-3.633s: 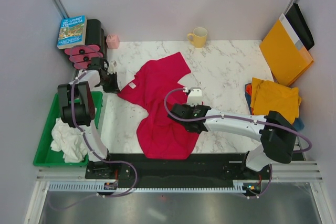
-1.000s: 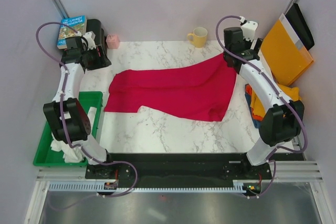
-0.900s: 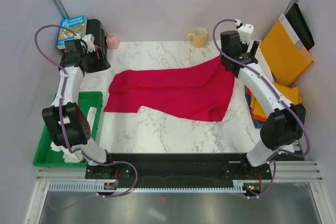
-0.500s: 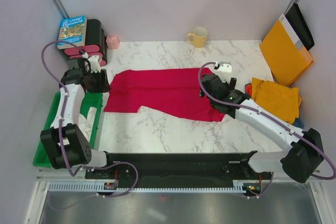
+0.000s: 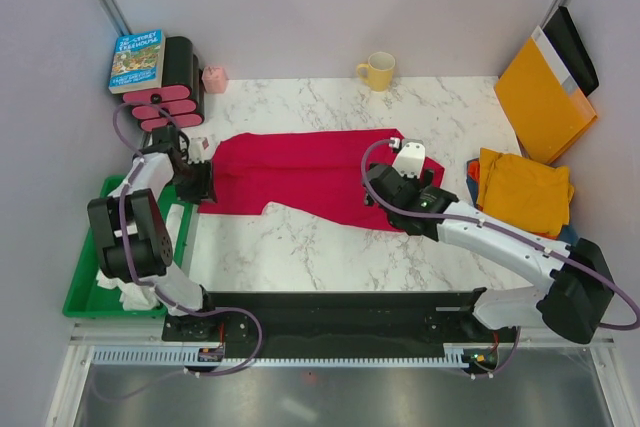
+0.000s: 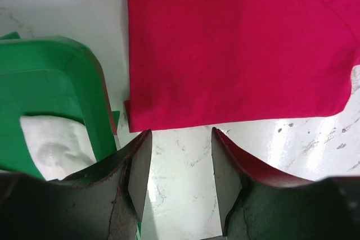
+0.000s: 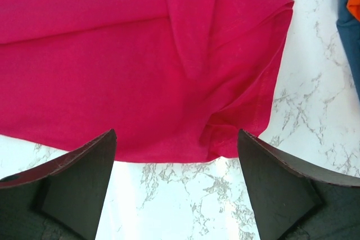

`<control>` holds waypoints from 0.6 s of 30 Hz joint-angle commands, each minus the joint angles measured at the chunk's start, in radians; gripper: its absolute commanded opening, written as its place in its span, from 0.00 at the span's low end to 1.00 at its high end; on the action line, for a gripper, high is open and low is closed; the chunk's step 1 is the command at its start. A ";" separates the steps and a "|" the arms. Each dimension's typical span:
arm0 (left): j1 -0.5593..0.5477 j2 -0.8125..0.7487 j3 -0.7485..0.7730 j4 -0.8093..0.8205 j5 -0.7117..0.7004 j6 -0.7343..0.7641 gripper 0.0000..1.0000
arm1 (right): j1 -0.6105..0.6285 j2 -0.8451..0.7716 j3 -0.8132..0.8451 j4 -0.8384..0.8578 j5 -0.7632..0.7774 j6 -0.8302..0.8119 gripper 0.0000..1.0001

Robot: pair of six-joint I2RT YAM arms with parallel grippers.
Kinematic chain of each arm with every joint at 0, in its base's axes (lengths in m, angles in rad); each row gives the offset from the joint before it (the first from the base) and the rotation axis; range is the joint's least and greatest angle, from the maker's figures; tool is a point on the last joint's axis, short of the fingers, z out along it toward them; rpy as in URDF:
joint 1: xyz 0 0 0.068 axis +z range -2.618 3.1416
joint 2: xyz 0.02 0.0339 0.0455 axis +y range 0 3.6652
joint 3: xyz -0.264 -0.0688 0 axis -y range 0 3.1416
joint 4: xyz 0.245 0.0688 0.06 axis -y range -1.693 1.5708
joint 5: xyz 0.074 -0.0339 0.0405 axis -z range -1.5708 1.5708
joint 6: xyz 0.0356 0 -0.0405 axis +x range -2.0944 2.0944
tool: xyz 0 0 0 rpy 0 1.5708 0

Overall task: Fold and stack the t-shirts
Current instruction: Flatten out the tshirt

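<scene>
Red t-shirt [image 5: 310, 172] cloth is found just ahead of both sets of jaws, spread flat on the marble table [image 5: 300, 247]. The left gripper [image 6: 180, 134] is held open. Its two fingers are apart, and nothing is between them but bare table. The shirt's left edge lies just past the fingertips. The right gripper [image 7: 174, 139] is spread wide open too, and nothing is held in it. Its fingers are placed on either side of the shirt's near right corner, where the cloth is a bit bunched and one flap is laid over the rest.

Further out, the red shirt is seen stretched sideways across the middle of the table in a long band, between the two arms. It looks as if it is laid out, and maybe folded over once, but it is not made small yet. More folds are thought to be needed.

On the right side of the table a pile is seen, with a yellow t-shirt [image 5: 522, 187] on top and a blue t-shirt [image 7: 350, 32] under it. These are judged to be done. The red one is not yet put on that pile.

On the left, a white shirt [image 6: 50, 139] is seen crumpled in the green tray [image 6: 56, 77], beside the table. It is likely to be folded later.
</scene>
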 commanded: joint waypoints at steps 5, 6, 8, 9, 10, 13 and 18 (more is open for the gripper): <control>0.001 0.114 0.014 0.063 -0.071 0.016 0.53 | 0.046 0.028 -0.022 0.007 0.040 0.059 0.95; 0.001 0.128 0.016 0.068 -0.077 0.009 0.53 | 0.049 0.036 -0.022 0.014 0.040 0.060 0.95; 0.001 0.157 0.021 0.074 -0.096 0.001 0.52 | 0.054 0.044 -0.019 0.013 0.037 0.063 0.95; 0.001 0.163 0.022 0.071 -0.102 -0.005 0.51 | 0.054 0.048 -0.018 0.014 0.039 0.065 0.95; 0.001 0.165 0.021 0.071 -0.118 -0.008 0.51 | 0.057 0.048 -0.018 0.014 0.034 0.065 0.96; 0.010 0.102 -0.009 0.083 -0.109 -0.010 0.51 | 0.063 0.042 -0.010 0.010 0.034 0.068 0.95; 0.012 0.033 -0.049 0.103 -0.120 -0.016 0.51 | 0.075 0.039 -0.021 0.022 0.037 0.072 0.95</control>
